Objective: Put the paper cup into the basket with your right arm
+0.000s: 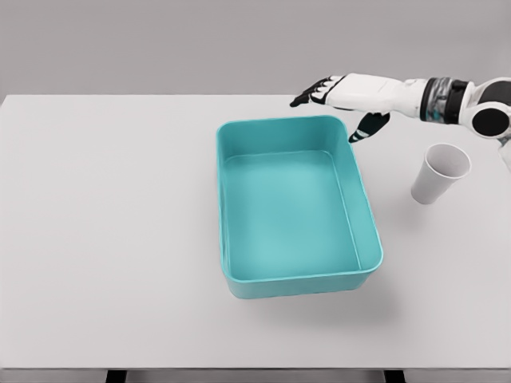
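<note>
White right hand hovers with fingers spread, holding nothing, above the basket's far corner. Well to its right, the paper cup stands tilted on the counter. Best to swing back and wrap the cup's side gently, avoiding crushing.

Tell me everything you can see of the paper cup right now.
The paper cup is plain white, tapered, with an open mouth and no lid; it looks empty. It stands on the white table, right of the teal basket and apart from it. Nothing grips it: the right hand hovers up and left of it, fingers spread.
</note>
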